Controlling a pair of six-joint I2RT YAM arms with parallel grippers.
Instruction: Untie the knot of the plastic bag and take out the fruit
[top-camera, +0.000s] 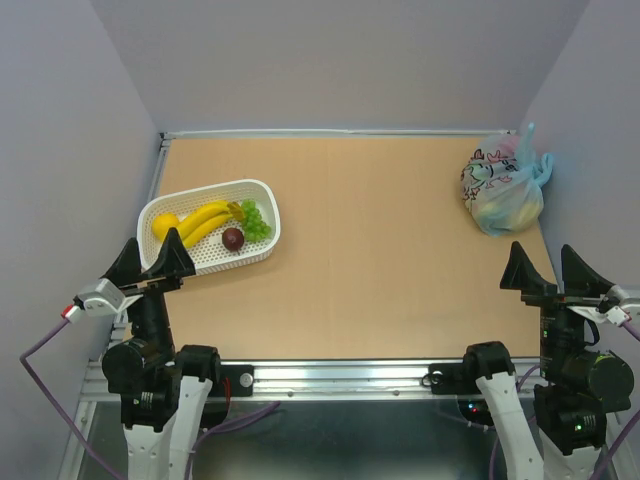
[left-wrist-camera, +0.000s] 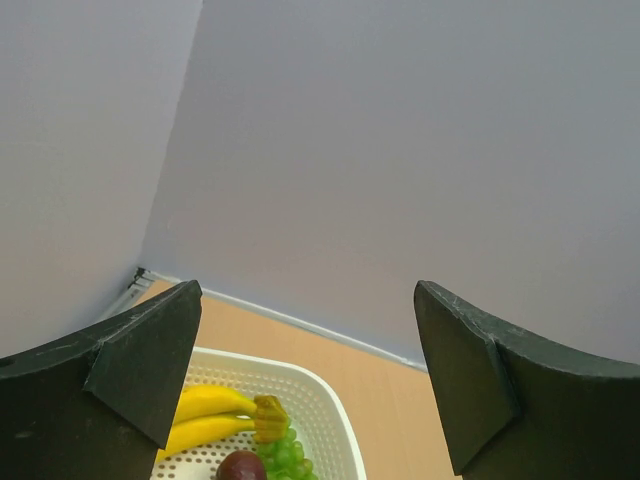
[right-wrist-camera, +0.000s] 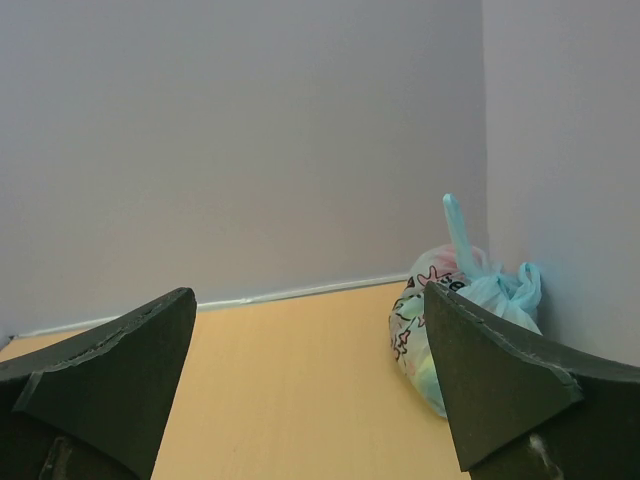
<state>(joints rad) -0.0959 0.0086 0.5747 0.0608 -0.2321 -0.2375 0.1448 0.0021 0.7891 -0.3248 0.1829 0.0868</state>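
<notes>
Fingers of both arms are spread wide and hold nothing. The left fingers (top-camera: 172, 258) stand over the near left part of the bench (top-camera: 380, 250), high above the near rim of a white slotted basket (top-camera: 215, 263). The right fingers (top-camera: 522, 270) stand near the near right edge, well apart from everything.

I see the plastic bag (top-camera: 503, 190) in the far right corner of the bench, close to the right wall. It is light blue and thin, with a pink-and-black drawing on its side. The knot (top-camera: 535, 165) is tied, on the upper side of the bag toward the wall, and one blue ear points up. The fruit (top-camera: 515, 212) is inside; through the film I can see only yellowish and pale shapes, so I cannot tell which pieces they are.

From the right wrist, the bag (right-wrist-camera: 420, 340) sits ahead, partly behind the right-hand finger (right-wrist-camera: 480, 370).

The basket holds bananas (top-camera: 205, 220), a lemon (top-camera: 163, 226), green grapes (top-camera: 256, 222) and a dark plum (top-camera: 233, 238).
</notes>
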